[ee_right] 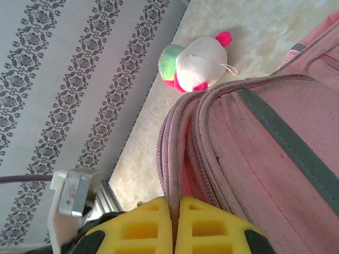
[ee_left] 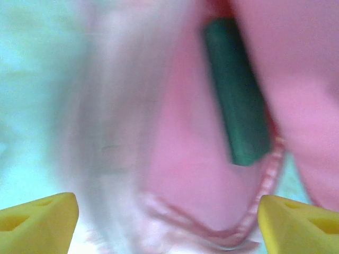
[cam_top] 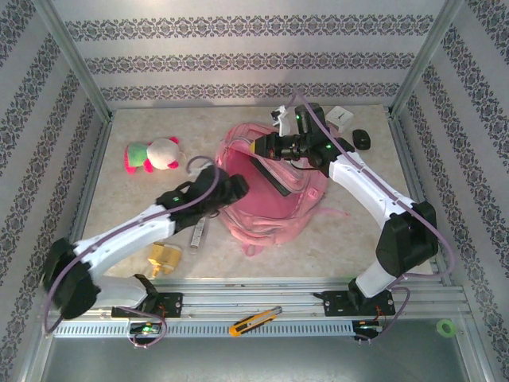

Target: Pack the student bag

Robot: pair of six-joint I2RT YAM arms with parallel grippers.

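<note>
The right jaws pinch the student bag (cam_top: 270, 215) rim; left jaws gape over its opening.

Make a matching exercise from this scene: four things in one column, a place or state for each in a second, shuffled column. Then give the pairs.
Things
1. plush toy
2. utility knife
3. right pincer
4. left pincer

Places or states
A. shut on the edge of the student bag
B. open, nothing between its fingers
C. lying on the metal rail at the near edge
D. on the table, left of the bag

Pairs: 1-D, 2-C, 3-A, 4-B
</note>
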